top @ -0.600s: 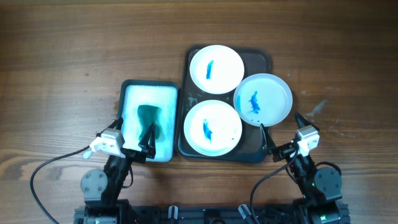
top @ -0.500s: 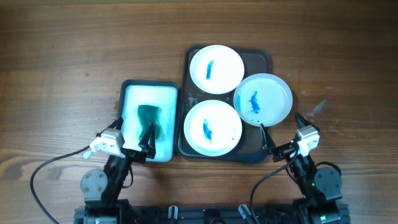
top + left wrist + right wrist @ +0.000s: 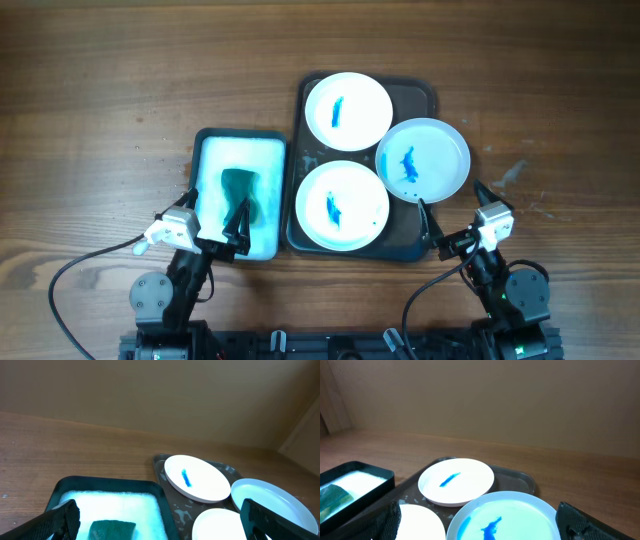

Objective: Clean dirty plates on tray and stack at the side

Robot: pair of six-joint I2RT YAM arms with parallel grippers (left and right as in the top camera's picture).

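Overhead, the tray (image 3: pixel 414 98) lies lengthwise, near to far.

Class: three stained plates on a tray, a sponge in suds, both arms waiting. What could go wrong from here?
1. The right plate overhangs the tray edge; a nudge might tip it onto the table.
2. The sponge lies in suds; it may drip and make wet plates slippery to grip.
3. The near plate and far plate sit close by, so scrubbing one could shove another.

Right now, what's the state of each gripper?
Left gripper: open, holding nothing.
Right gripper: open, holding nothing.
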